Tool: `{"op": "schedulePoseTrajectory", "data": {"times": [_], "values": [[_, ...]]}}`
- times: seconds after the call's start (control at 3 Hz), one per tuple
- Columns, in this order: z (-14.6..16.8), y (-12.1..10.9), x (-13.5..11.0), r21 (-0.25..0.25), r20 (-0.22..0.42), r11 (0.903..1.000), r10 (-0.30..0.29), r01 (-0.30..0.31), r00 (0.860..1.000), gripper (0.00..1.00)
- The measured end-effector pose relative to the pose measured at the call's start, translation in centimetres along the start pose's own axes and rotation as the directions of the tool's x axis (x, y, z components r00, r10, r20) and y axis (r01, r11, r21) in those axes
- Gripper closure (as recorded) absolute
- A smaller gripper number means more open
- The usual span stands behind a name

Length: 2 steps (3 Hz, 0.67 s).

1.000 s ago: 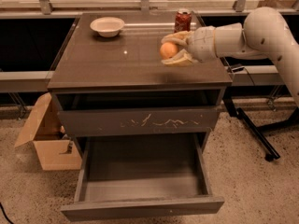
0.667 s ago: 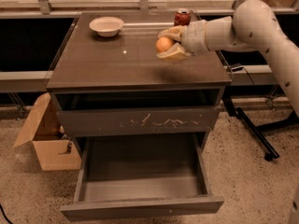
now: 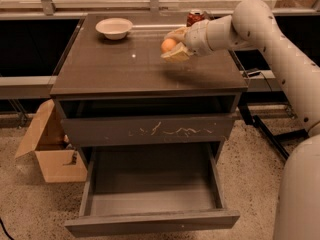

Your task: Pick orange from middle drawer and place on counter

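The orange (image 3: 168,45) is held between the pale fingers of my gripper (image 3: 173,46), a little above the counter (image 3: 125,69), right of its middle. The white arm reaches in from the right. The middle drawer (image 3: 150,189) is pulled out below, its grey floor bare. The drawer front with pale scratches (image 3: 150,130) above it is shut.
A white bowl (image 3: 114,28) stands at the counter's back left. A red soda can (image 3: 194,18) stands at the back right, just behind the gripper. An open cardboard box (image 3: 50,149) sits on the floor left of the cabinet. A black stand leg (image 3: 270,136) lies on the right.
The gripper has moved left and slightly toward the back over the counter, carrying the orange with it.
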<state>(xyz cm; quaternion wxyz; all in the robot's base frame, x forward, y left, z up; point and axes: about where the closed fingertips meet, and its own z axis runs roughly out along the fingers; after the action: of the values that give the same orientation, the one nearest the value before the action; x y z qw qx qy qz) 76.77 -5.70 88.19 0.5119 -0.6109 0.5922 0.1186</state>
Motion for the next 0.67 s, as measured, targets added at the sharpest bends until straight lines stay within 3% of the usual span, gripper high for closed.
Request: {"op": "schedulePoseTrajectory", "data": {"times": [0.67], "values": [[3.0,-2.0,1.0,0.018,0.047,0.9973,0.070,-0.071,0.996,1.00]]}}
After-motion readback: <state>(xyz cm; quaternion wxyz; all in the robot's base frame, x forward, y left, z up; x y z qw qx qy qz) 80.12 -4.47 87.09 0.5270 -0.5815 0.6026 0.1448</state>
